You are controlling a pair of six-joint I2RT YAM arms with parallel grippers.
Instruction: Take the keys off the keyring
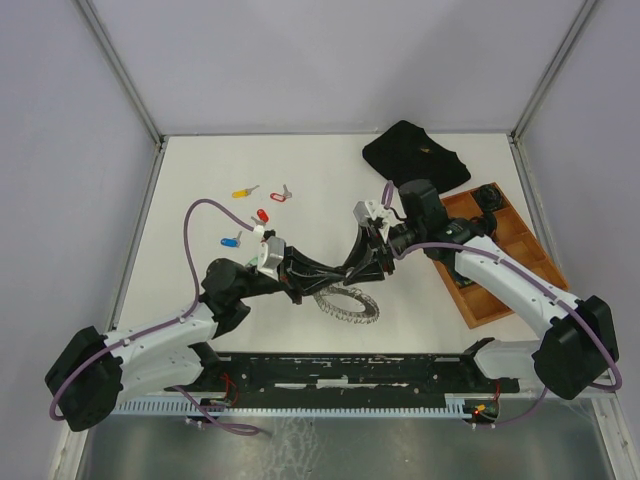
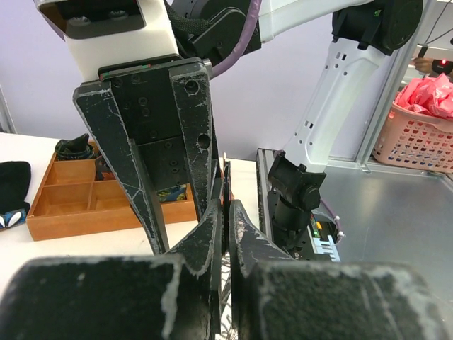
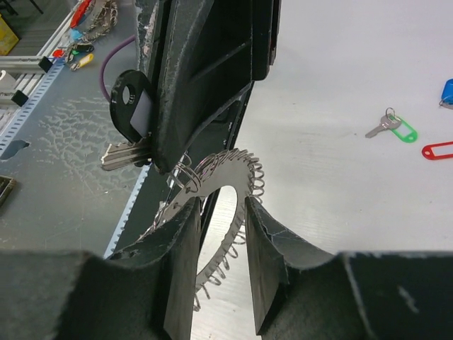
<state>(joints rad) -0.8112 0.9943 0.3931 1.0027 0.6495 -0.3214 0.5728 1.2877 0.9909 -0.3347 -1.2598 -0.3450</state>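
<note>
Two roles show at the keyring [image 3: 225,164] near the middle of the table [image 1: 200,180]: the left gripper [image 2: 226,212], clenched, seemingly pinches the black-headed key [image 3: 131,106] to draw it off, while the right gripper [image 3: 221,209] sets parted jaws astride the ring to steady it.

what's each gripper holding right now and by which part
Left gripper is shut on the black-headed key, with the keyring hanging from it. Right gripper only straddles the ring's band lower down, jaws apart, gripping nothing.
</note>
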